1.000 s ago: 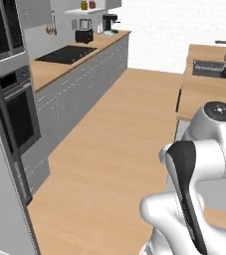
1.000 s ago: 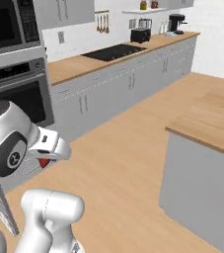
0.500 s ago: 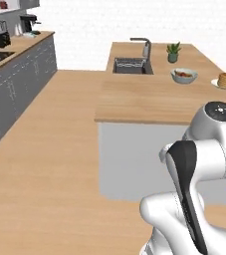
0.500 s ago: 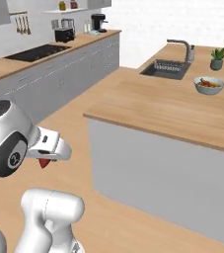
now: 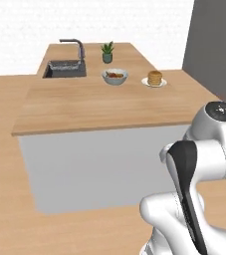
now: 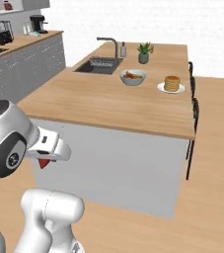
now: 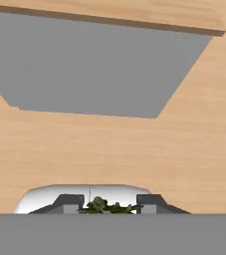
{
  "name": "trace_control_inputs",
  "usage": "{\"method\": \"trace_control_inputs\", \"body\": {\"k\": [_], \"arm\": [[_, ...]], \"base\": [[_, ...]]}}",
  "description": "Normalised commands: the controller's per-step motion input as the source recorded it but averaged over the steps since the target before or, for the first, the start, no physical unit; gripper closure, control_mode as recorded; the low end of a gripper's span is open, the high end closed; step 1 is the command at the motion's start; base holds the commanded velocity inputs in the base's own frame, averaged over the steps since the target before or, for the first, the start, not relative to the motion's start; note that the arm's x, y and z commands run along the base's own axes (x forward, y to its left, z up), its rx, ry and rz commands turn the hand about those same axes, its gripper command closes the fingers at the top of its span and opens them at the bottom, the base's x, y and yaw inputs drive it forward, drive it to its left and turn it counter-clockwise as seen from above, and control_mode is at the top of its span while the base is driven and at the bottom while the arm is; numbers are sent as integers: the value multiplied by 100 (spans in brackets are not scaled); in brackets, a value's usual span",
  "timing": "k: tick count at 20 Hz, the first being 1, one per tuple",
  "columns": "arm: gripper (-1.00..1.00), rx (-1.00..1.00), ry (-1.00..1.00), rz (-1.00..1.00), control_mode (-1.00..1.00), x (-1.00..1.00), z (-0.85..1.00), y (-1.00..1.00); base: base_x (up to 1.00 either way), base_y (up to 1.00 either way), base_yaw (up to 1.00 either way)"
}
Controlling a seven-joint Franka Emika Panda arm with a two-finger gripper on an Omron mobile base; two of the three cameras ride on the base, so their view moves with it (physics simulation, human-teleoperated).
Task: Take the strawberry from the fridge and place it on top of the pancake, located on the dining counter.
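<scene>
The tool (image 7: 109, 205) is clamped on the strawberry (image 6: 44, 162), whose green leafy cap shows between the two dark fingertips (image 7: 69, 202) in the hand view; the fruit hangs low beside the arm, well short of the table (image 5: 94, 107). On the table, the pancake (image 6: 172, 83) sits on its white plate (image 6: 162, 88), just beside a grey fruit bowl (image 6: 132, 77), near a sink (image 5: 64, 68) and potted plant (image 5: 107, 52).

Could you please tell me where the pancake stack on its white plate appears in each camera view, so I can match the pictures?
Left base view: the pancake sits upper right of centre, on the dining counter, right of the grey bowl.
Right base view: the pancake sits upper right, near the counter's far right edge.
Hand view: not in it.
Shared landmark: the grey bowl, just left of the plate in both base views.
</scene>
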Motion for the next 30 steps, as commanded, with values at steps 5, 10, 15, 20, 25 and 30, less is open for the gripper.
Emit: {"method": "trace_control_inputs", "body": {"k": [5,10,15,20,25,30], "arm": [[100,0,0,0,100,0,0,0],[100,0,0,0,100,0,0,0],[100,0,0,0,100,0,0,0],[100,0,0,0,100,0,0,0],[100,0,0,0,100,0,0,0],[100,0,0,0,100,0,0,0]], "base": [[82,-100,7],[34,-100,13],[13,-100,13],[58,-100,29],[97,-100,39],[88,-100,49]]}}
